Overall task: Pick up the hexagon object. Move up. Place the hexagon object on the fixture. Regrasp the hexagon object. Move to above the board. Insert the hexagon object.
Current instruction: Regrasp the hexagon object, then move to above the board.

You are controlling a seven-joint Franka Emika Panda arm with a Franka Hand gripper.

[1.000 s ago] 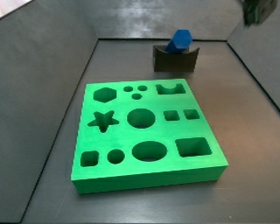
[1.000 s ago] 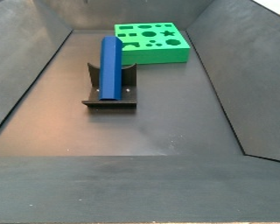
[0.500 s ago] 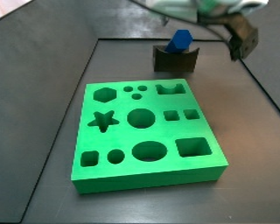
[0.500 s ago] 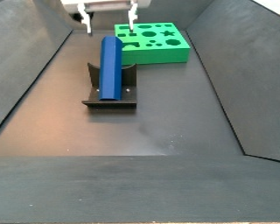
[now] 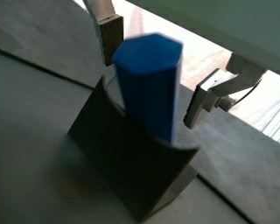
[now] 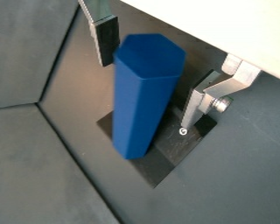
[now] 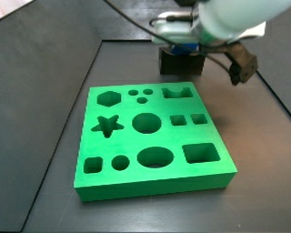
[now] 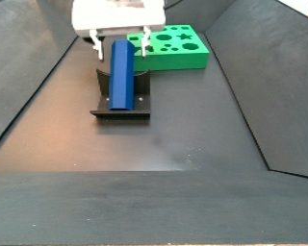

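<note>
— What colours are showing around the gripper (image 8: pixel 119 42)?

— Its fingers (image 6: pixel 106 38) are showing silver with dark pads, above the dark fixture (image 8: pixel 120 104). The hexagon object (image 8: pixel 120 69) is looking plain blue, and the board (image 7: pixel 151 136) is shining bright green.

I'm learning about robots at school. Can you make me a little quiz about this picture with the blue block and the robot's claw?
1. True or false: the gripper is shut tight on the hexagon.
2. Where does the hexagon rest? A) in a hole of the board B) on the fixture C) flat on the floor
3. Fill in: in both wrist views the two fingers stand on either ____ of the hexagon's top end.

Key
1. False: the fingers are apart, with gaps beside the hexagon.
2. B
3. side
</note>
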